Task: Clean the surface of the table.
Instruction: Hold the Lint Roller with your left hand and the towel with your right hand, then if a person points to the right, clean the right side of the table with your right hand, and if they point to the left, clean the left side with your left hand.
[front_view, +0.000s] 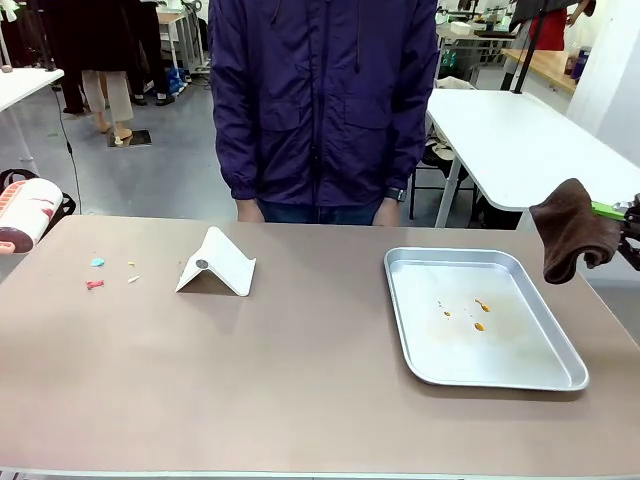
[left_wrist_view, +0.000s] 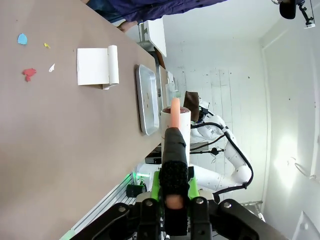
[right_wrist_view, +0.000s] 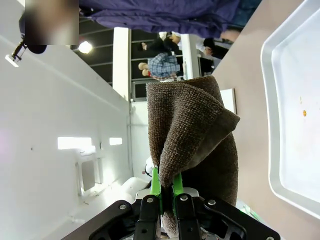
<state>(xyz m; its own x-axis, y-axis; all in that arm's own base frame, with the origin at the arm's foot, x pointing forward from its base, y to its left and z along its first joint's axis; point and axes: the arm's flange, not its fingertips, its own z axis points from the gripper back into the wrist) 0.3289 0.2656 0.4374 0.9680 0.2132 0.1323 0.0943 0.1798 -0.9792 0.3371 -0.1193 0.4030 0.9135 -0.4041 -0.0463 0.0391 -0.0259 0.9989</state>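
**Both grippers closed on what they hold**

At the right edge of the front view, the right gripper (right_wrist_view: 166, 186) pinches a dark brown knitted cloth (front_view: 572, 232), jaws nearly together. The left gripper (left_wrist_view: 174, 187) clamps narrowly on a white cylinder with a salmon-pink stem (left_wrist_view: 176, 116). The matte taupe-brown table (front_view: 300, 390) fills the lower frame, with coloured crumbs (front_view: 97, 272) at its upper left.

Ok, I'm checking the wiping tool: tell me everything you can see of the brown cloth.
The brown cloth is dark, coarse-knit fabric, folded and drooping. The right pincer is shut on its edge between green pads, holding it in the air by the far right corner of the table; nothing else touches it.
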